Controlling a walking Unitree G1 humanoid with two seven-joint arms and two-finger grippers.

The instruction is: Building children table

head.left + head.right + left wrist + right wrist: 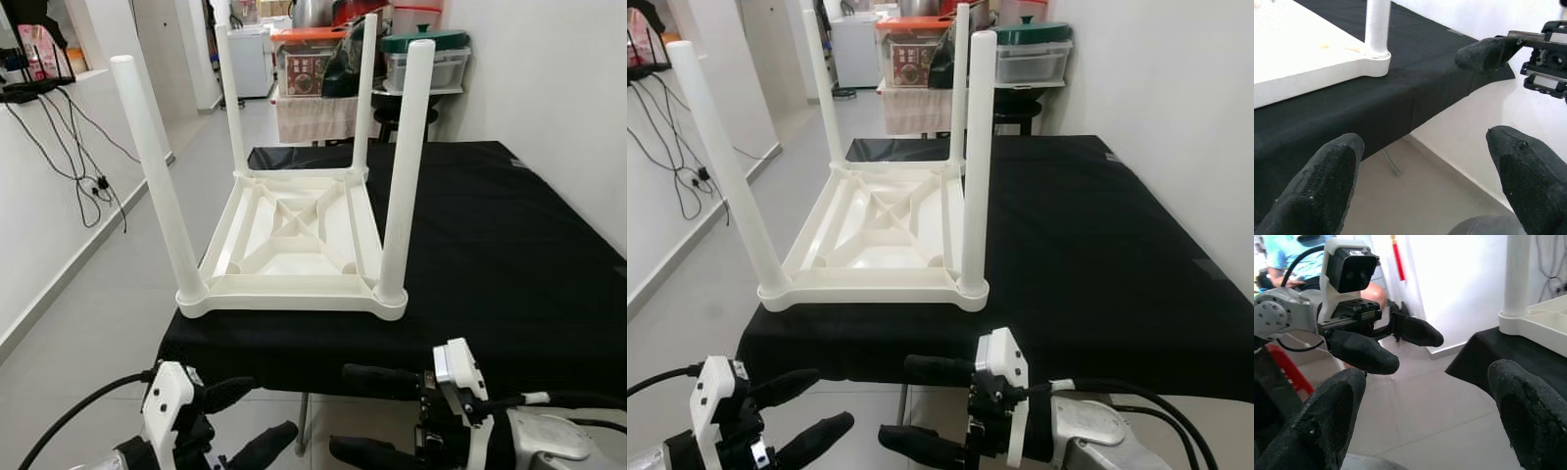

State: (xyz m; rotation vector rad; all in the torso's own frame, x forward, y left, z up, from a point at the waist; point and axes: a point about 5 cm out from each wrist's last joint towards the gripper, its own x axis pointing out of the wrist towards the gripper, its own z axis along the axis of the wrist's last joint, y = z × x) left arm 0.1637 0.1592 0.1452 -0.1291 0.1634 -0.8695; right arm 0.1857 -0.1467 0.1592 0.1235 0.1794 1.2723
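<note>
White plastic children's table (pixel 294 245) upside down on the black-covered tabletop (pixel 490 255), legs up.
Left gripper (pixel 245 416) and right gripper (pixel 367 416), both spread open and empty, are in front of the near edge, apart from it.

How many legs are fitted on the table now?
4: near left leg, near right leg, far left leg, far right leg, all upright on the upturned table.

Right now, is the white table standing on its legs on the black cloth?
No, the white children's table lies upside down on the black cloth, with its four legs pointing up.
</note>
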